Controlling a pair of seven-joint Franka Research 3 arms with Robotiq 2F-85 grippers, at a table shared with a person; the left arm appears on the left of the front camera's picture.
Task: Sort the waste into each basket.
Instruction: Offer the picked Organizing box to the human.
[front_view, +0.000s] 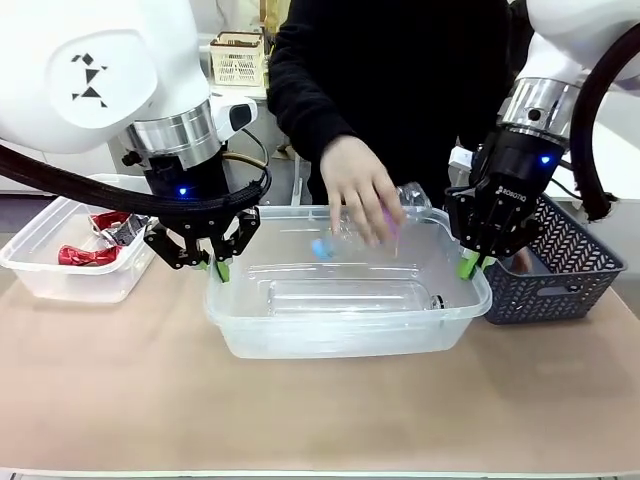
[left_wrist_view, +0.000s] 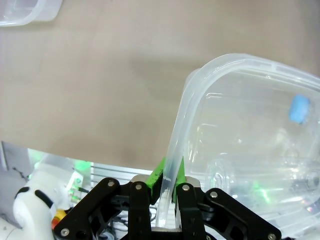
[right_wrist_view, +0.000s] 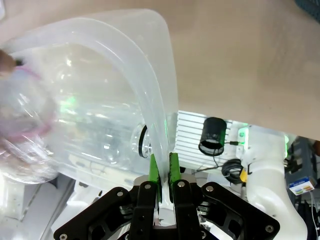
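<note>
Left tool (front_view: 218, 262): pointing down from a near-vertical wrist, green pads clamped on the left rim of the large clear tub (front_view: 345, 335) at mid-table; the left wrist view shows the rim pinched between the two pads (left_wrist_view: 159, 172).

Right tool (front_view: 470, 262): likewise pointing down, pads closed on the same tub's right rim; the right wrist view confirms the wall pinched between its fingers (right_wrist_view: 154, 170). White lettering runs down the right tool's black body; it is too small to read with certainty.

The person's hand (front_view: 358, 195) reaches down over the tub's far edge, fingers curled on a clear bottle with a pink label (front_view: 392, 222). A blue patch (front_view: 320, 248), seemingly the bottle's cap, shows inside the tub.

A second clear tub (front_view: 50, 270) sits on the table at the robot's left, holding red cans (front_view: 85, 255). A dark grey slotted basket (front_view: 560, 275) stands just beside the held tub on the right. The table (front_view: 320, 410) surface is tan.
</note>
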